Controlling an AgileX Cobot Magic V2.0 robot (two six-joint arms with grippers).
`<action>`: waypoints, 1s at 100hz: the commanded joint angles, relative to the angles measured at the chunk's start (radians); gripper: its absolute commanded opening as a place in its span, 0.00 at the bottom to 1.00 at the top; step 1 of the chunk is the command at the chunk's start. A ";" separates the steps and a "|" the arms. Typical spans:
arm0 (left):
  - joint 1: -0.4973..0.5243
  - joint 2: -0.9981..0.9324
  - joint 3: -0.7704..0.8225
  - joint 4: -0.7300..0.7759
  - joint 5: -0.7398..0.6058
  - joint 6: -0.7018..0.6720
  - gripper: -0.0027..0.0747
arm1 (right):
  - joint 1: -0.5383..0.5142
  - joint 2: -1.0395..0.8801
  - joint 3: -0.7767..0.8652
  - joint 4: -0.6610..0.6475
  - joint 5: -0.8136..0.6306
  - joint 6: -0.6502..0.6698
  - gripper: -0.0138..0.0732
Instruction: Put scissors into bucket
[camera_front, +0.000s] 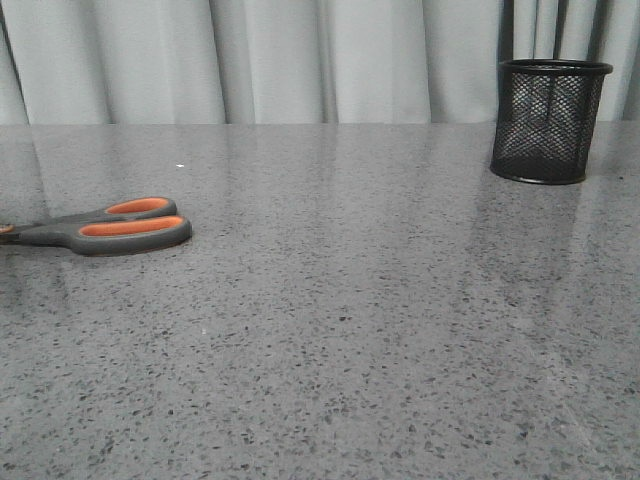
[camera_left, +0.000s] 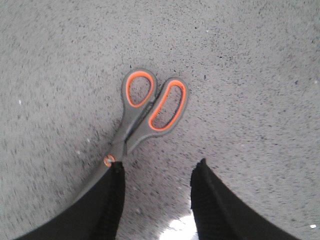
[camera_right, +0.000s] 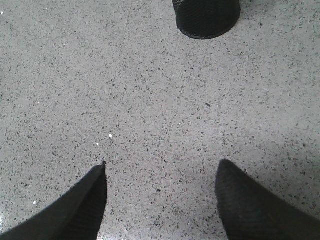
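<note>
The scissors (camera_front: 110, 226) lie flat on the table at the far left of the front view, dark grey handles with orange lining, blades cut off by the frame edge. In the left wrist view the scissors (camera_left: 150, 107) lie just ahead of my left gripper (camera_left: 157, 167), which is open and empty; one fingertip (camera_left: 116, 172) sits over the blade near the orange pivot. The black mesh bucket (camera_front: 548, 120) stands upright at the back right. In the right wrist view its base (camera_right: 206, 17) shows beyond my right gripper (camera_right: 162, 167), open and empty over bare table.
The speckled grey stone table (camera_front: 340, 330) fills the views. Grey curtains (camera_front: 300, 60) hang behind its far edge. Neither arm shows in the front view.
</note>
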 joint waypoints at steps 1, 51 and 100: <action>-0.037 0.051 -0.075 -0.028 0.022 0.081 0.42 | -0.006 0.002 -0.036 0.007 -0.042 -0.021 0.64; -0.303 0.321 -0.176 0.358 0.034 0.181 0.54 | 0.047 0.002 -0.036 -0.003 -0.042 -0.023 0.64; -0.303 0.451 -0.176 0.408 0.001 0.221 0.54 | 0.049 0.002 -0.036 -0.006 -0.042 -0.023 0.64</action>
